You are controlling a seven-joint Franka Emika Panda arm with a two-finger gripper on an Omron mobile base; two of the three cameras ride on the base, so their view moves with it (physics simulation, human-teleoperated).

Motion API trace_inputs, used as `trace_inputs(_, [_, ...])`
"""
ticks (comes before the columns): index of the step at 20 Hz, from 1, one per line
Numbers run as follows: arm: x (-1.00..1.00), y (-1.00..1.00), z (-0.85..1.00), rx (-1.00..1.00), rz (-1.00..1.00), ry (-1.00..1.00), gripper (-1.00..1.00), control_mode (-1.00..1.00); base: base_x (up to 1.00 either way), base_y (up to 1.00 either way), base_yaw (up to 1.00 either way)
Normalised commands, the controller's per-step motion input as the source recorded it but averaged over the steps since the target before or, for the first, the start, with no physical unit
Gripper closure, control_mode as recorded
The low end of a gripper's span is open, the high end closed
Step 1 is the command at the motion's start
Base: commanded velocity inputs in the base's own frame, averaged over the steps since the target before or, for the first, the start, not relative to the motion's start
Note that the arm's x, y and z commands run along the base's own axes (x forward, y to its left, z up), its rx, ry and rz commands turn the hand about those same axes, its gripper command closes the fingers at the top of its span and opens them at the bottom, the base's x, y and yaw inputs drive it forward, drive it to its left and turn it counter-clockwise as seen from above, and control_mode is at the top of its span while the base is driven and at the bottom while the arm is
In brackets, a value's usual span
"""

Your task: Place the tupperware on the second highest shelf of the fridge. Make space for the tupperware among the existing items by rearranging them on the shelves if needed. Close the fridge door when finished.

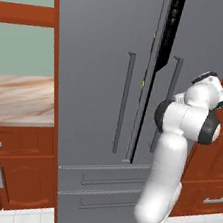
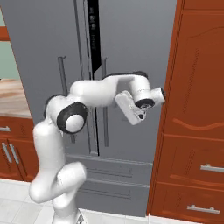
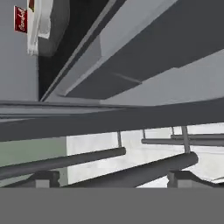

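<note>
1. The fridge (image 1: 94,106) stands between red-brown wooden cabinets (image 2: 197,109); grey, two doors, two drawers (image 1: 102,188) below.
2. The right fridge door (image 1: 205,41) is ajar by a narrow gap: a dark vertical slit (image 1: 167,36) shows between the two doors, wider toward the top. The left door sits flush.
3. Each door carries a long vertical bar handle; the left door's handle (image 1: 123,102) and the right door's handle (image 1: 173,87) flank the slit.
4. The arm (image 2: 87,98) reaches forward at mid-height of the fridge, forearm about level, with the hand in front of the right door, near its handle.
5. The gripper (image 3: 113,177) has its jaws spread wide, with nothing between them; two dark finger tips (image 3: 43,178) rise at the bottom of the hand view.
6. In the hand view, grey bars run across just above the tips; contact with the handle cannot be told.
7. A small red-labelled item (image 3: 20,19) shows in the dark gap, upper left of the hand view.
8. A marbled counter (image 1: 14,99) lies left of the fridge.
</note>
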Motion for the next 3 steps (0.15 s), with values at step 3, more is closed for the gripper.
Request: trace_inputs(3, [-0.74, 0.26, -0.98, -0.03, -0.59, -0.78, -1.00, -1.00, 0.00, 0.00, 0.00])
